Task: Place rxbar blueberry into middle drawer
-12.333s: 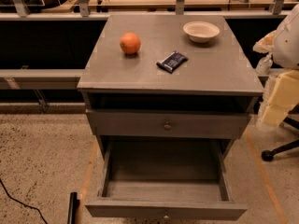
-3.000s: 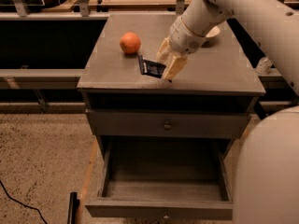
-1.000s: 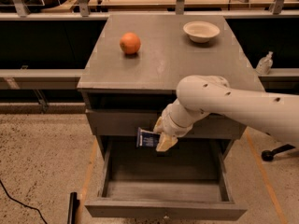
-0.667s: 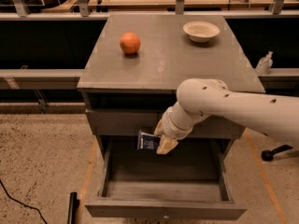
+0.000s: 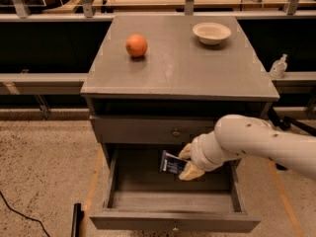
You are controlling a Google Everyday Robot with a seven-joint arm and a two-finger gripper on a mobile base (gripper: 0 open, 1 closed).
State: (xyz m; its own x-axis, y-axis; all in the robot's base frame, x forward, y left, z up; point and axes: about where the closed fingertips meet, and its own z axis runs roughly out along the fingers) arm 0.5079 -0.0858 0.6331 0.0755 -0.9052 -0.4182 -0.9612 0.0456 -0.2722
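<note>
Cabinet (image 5: 177, 73), middle drawer (image 5: 173, 221) pulled open. Gripper (image 5: 183, 163) over drawer interior, fingers clamped on rxbar (image 5: 170, 163). Bar held clear of the floor, long axis roughly left-right, free end pointing left. Orange (image 5: 137, 45), bowl (image 5: 211, 32) on top.

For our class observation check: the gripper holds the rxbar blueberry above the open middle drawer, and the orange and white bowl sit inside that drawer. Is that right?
Not quite. The camera view shows the orange and white bowl on the cabinet top, not in the drawer. The gripper does hold the rxbar blueberry above the open middle drawer.
</note>
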